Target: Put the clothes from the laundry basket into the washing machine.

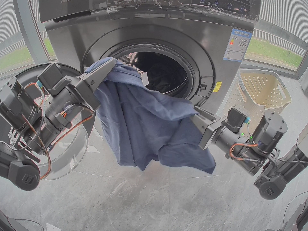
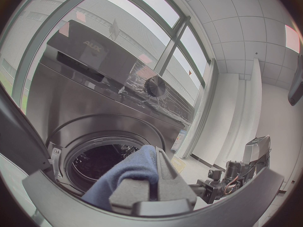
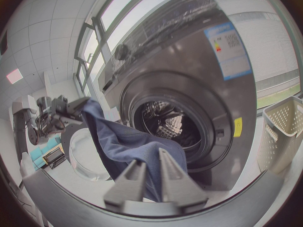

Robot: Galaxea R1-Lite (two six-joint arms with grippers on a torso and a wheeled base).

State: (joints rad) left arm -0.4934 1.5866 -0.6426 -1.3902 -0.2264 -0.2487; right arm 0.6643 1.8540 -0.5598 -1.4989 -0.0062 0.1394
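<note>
— Grey floor (image 1: 128, 196), windows behind. Items?
— Washing machine (image 1: 154, 32), door (image 1: 69, 154) swung open; laundry basket (image 1: 263, 87) beside it, on the robot's right.
— Clothes?
— One blue garment (image 1: 144, 122), hanging before the drum opening.
— Grippers?
— Left gripper (image 1: 109, 64) pinching its upper corner; right gripper (image 3: 151, 158) opening to let go of its lower side.

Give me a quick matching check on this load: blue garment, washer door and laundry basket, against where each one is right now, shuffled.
Things
1. blue garment
2. washer door
3. laundry basket

Places
A. on the floor beside the washing machine, on the robot's right
B. swung open on the robot's left of the machine
C. hanging between the left gripper and the right gripper, in front of the drum opening

Pairs: 1-C, 2-B, 3-A
</note>
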